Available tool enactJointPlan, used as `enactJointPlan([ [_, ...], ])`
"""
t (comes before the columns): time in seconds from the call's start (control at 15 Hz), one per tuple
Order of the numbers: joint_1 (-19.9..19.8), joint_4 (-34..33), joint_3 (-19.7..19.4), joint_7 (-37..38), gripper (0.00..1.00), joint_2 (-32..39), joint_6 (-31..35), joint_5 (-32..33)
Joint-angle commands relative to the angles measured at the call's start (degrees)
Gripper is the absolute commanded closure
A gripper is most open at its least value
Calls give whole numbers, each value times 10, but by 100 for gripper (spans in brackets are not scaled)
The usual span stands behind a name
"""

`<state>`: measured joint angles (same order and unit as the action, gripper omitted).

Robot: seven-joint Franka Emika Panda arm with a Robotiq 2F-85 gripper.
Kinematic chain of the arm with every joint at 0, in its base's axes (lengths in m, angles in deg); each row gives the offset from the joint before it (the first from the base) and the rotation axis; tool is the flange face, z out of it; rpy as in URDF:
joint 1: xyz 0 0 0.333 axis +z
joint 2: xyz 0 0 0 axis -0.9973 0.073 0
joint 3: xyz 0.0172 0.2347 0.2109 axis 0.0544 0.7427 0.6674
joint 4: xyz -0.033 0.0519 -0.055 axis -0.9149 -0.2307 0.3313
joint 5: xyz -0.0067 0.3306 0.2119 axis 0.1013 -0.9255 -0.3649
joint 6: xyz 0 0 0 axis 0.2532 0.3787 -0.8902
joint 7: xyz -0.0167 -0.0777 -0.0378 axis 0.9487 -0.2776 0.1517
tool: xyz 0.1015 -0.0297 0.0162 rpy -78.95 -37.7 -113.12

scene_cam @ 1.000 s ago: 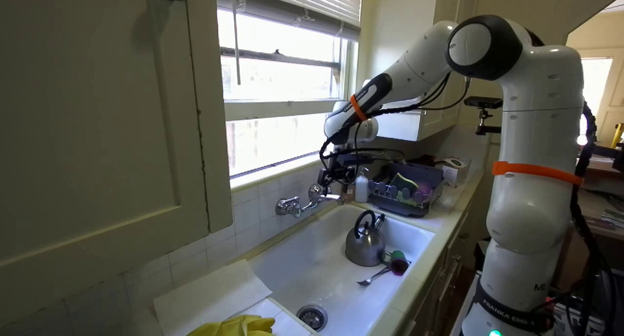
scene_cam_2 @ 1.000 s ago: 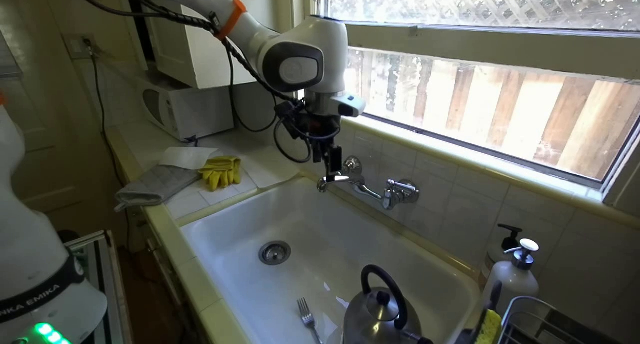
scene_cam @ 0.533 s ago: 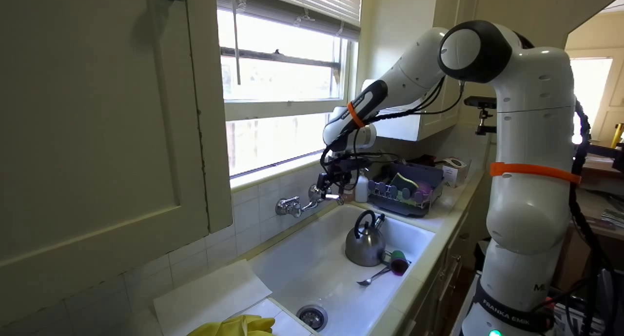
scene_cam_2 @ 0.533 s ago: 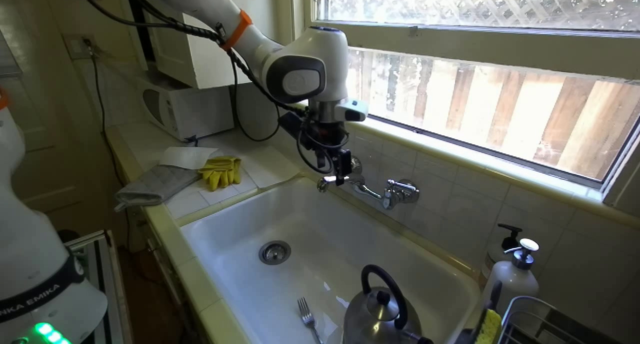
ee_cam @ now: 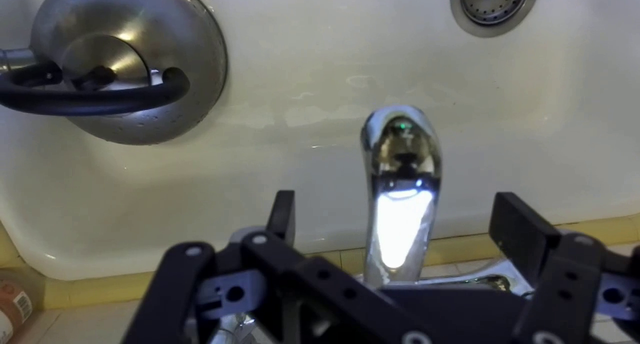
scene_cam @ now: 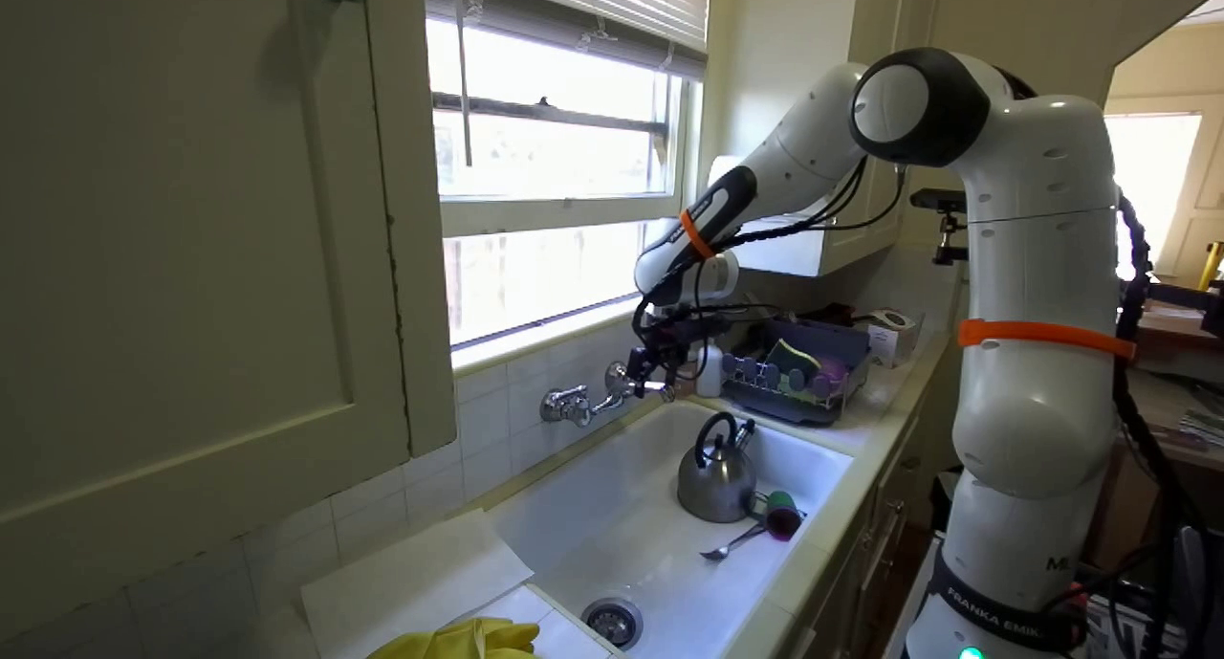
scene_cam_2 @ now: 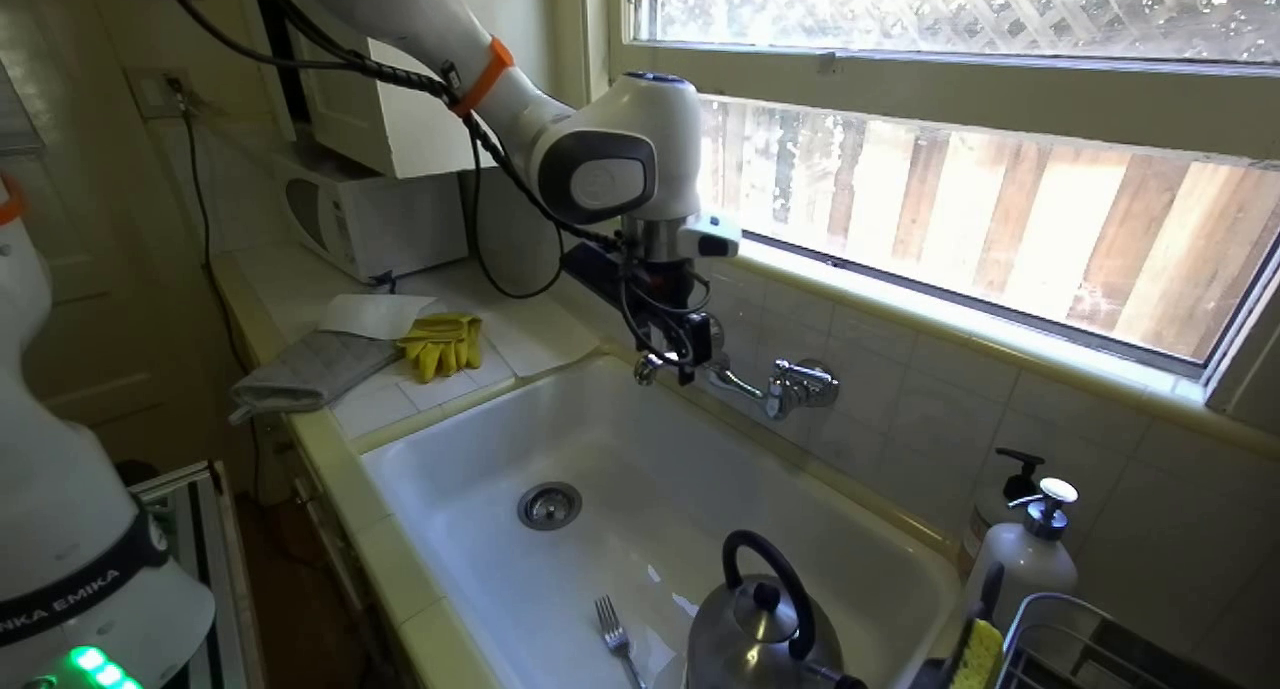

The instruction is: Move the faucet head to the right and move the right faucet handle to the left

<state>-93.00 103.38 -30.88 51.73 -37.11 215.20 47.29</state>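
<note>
The faucet head, a slim chrome spout [ee_cam: 400,194], points out over the sink in the wrist view. Its tip shows in both exterior views [scene_cam: 666,391] [scene_cam_2: 646,371]. My gripper [ee_cam: 395,206] is open, with one finger on each side of the spout and a gap to both. In the exterior views, the gripper [scene_cam: 643,384] [scene_cam_2: 690,369] hangs down at the spout and hides part of it. The right faucet handle [scene_cam_2: 800,387] shows against the wall, apart from the gripper. A chrome part [ee_cam: 232,329] behind my finger may belong to it; I cannot tell.
A steel kettle [scene_cam: 717,482] stands in the white sink [scene_cam_2: 460,499], beside a fork [scene_cam_2: 615,629] and a cup [scene_cam: 781,517]. A soap dispenser [scene_cam_2: 1030,549] and dish rack [scene_cam: 803,382] stand at one end. The tiled wall [scene_cam_2: 880,449] and window sill are close behind the faucet.
My arm and gripper have moved lower, and the gripper has shifted along the spout toward the wall. The spout and handles have not visibly moved.
</note>
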Motion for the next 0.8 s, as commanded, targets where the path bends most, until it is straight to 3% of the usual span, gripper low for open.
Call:
enactJointPlan([
  [0.0, -10, -2, -5, -17, 0, 7, 3, 10],
  [0.73, -24, -5, -24, -6, 0, 15, 6, 28],
])
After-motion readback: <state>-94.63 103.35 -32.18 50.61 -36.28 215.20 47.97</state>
